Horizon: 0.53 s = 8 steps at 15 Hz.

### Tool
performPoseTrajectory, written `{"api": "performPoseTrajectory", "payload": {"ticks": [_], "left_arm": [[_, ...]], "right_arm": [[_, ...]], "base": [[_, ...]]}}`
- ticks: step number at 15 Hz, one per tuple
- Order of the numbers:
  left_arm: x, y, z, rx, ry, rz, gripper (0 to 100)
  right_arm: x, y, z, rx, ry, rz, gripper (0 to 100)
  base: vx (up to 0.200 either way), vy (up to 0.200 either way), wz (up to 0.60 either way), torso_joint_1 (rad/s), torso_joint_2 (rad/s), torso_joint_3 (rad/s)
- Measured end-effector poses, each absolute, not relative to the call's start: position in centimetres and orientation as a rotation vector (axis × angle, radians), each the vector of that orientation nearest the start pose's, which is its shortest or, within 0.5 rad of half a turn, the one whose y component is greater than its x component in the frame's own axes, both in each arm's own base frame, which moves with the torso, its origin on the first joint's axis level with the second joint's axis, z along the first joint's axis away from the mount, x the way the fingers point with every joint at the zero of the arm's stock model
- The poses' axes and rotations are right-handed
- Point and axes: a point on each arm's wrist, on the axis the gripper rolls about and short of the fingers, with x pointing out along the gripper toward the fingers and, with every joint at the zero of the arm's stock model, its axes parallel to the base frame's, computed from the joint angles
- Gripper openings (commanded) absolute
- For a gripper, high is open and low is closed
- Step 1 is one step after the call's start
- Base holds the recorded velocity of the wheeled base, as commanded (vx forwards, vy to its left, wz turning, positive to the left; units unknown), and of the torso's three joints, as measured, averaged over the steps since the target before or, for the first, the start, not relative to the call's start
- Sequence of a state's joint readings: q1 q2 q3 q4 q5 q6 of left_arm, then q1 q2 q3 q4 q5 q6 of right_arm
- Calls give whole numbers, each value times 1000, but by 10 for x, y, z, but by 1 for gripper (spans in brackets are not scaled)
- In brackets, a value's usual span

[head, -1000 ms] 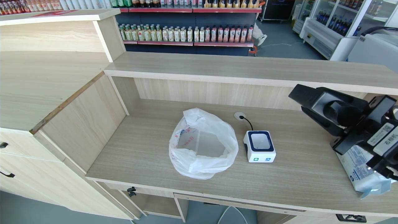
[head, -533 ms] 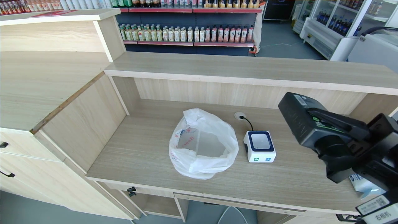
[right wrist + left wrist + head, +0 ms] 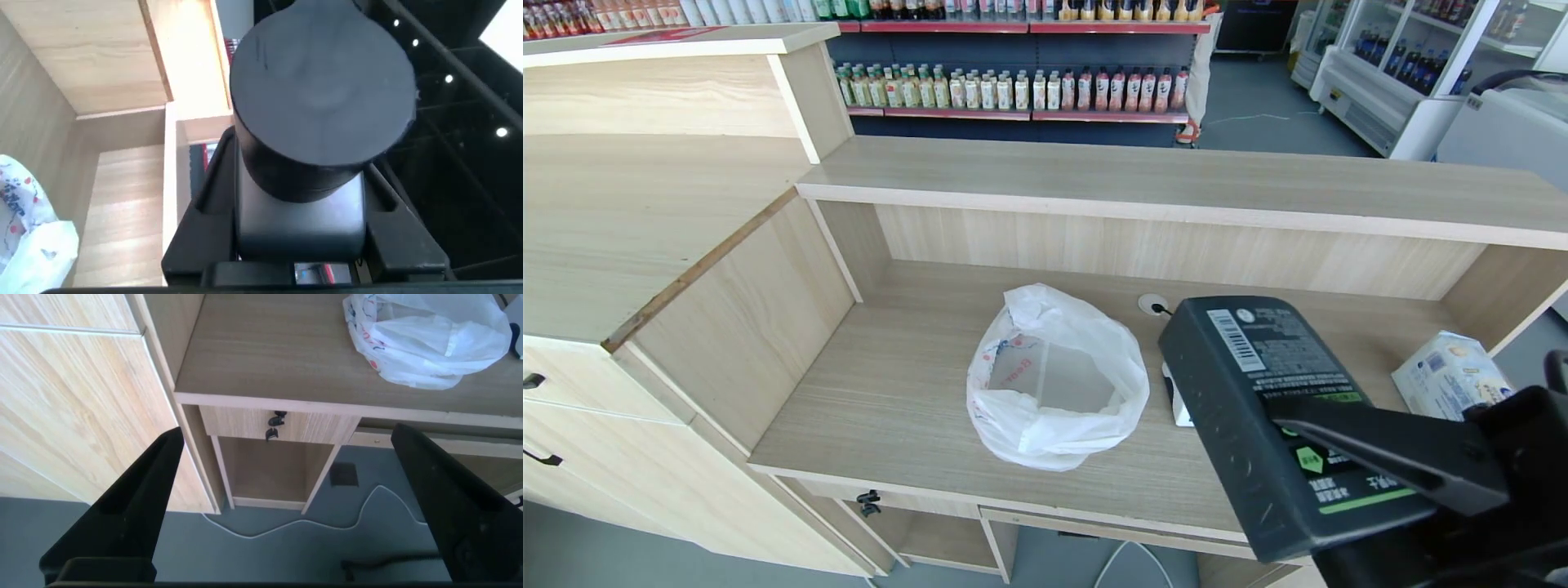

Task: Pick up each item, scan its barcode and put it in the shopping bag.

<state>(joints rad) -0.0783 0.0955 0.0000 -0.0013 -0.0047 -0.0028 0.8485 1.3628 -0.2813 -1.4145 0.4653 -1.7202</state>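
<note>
Black box [image 3: 1241,384], barcode up, clamped in right gripper [image 3: 1307,441] above pale wood counter [image 3: 890,392], over scanner [image 3: 1176,404], near white shopping bag [image 3: 1058,380]. Left gripper [image 3: 288,437] spread apart, low before counter front. Blue-white pack [image 3: 1450,384] at counter's right end. Bottle shelves [image 3: 1013,90] and fridges [image 3: 1380,73] behind.

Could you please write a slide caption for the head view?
Right claw holds a black container, barcode facing up, near the scanner and shopping bag.

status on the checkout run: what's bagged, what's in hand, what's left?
Done: nothing seems bagged; the shopping bag looks empty. In hand: the right gripper holds a black container roughly over the scanner, barcode facing up. Left: scan and bag it, then the blue-and-white packet on the counter. The left gripper is open and empty.
</note>
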Motion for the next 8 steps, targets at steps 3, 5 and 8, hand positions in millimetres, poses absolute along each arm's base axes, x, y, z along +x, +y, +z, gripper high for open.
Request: {"api": "performPoseTrajectory", "payload": {"ticks": [3,5,8], "left_arm": [[-15,1,77,1,94,-83,100],[-15,1,77,1,94,-83,100],[-15,1,77,1,94,-83,100]], "right_arm": [[108,156,216,-1396,-1424,652,0],[105,154,220,-1417,-1462,608,0],[100,148,226,-1465,-1513,527,0]], "base": [[0,0,0,0,0,0],[0,0,0,0,0,0],[0,0,0,0,0,0]]}}
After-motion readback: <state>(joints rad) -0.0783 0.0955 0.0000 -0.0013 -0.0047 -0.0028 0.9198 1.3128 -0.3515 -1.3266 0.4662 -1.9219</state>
